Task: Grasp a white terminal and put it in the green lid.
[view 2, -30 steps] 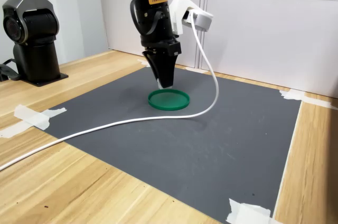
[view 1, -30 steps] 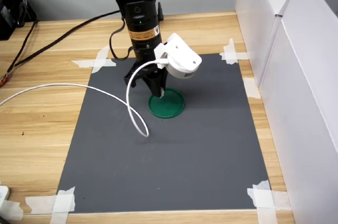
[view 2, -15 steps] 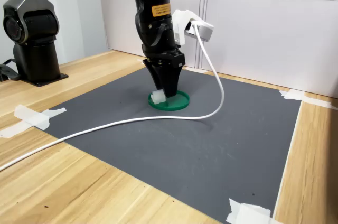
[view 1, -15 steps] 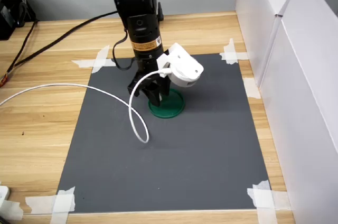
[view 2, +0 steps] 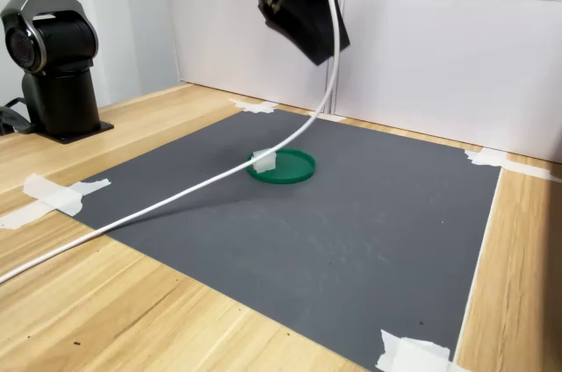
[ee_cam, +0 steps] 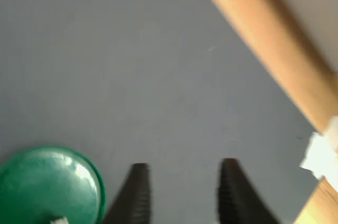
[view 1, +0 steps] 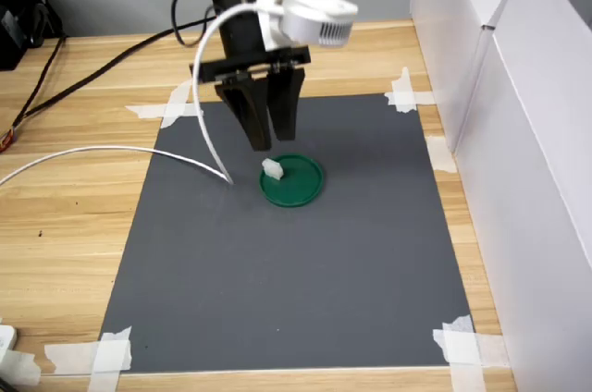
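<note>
Gripper parted, white terminal on green lid edge

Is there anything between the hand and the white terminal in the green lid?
Nothing. In the first exterior view the open hand hangs above the white terminal, which rests at the green lid's edge; only air separates them.
</note>
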`<move>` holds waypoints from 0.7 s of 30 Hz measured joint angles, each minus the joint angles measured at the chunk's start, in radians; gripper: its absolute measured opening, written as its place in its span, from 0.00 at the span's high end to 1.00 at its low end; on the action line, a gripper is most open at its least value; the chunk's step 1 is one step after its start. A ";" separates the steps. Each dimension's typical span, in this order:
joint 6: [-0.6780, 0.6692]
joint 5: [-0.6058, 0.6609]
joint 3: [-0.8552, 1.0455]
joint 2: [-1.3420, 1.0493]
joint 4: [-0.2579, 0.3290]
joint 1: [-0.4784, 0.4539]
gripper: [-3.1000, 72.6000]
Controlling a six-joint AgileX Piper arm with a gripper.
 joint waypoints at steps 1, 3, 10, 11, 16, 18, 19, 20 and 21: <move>0.024 0.004 0.000 -0.024 0.000 0.000 0.63; 0.064 0.014 0.000 -0.073 -0.001 0.000 0.77; 0.175 0.022 0.029 -0.312 -0.023 0.000 0.97; 0.202 0.022 0.045 -0.354 -0.028 0.000 0.98; 0.376 0.024 0.169 -0.572 -0.062 -0.006 0.98; 0.443 0.027 0.229 -0.666 -0.068 -0.035 0.98; 0.470 0.027 0.257 -0.712 -0.068 -0.059 0.98; 0.494 0.028 0.279 -0.747 -0.068 -0.080 0.98; 0.511 0.032 0.304 -0.788 -0.067 -0.107 0.98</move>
